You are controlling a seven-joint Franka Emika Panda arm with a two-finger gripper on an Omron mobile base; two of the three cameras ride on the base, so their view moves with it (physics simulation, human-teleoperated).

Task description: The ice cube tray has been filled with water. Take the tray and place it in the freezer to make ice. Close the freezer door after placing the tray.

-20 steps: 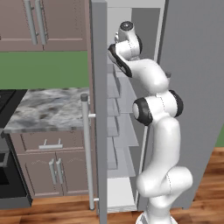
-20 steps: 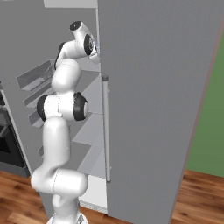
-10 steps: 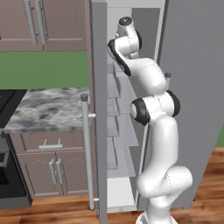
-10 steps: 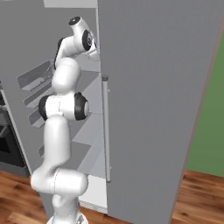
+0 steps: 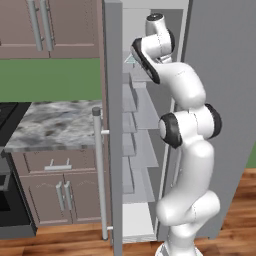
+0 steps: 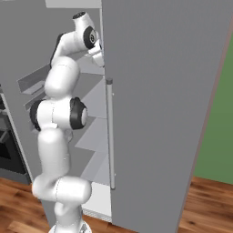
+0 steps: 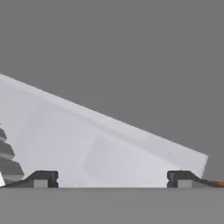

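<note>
Up inside the freezer [image 5: 145, 115], my end effector [image 7: 111, 179] gapes empty; next, the freezer door [image 5: 113, 125] — stiff, heavy, best taken by its bar handle [image 5: 100, 175]

To my left, a marbled grey countertop [image 5: 55, 125] sits on brown wooden cabinets [image 5: 65, 192], beneath upper cabinets [image 5: 50, 27] and a green wall [image 5: 50, 80].

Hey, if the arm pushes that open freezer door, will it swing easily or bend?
The freezer door is a tall, thick slab, so it probably swings as one stiff piece. It looks fairly heavy, and its inner shelves add bulk. A push out near the long bar handle, far from the hinge side, should move it most easily.
</note>
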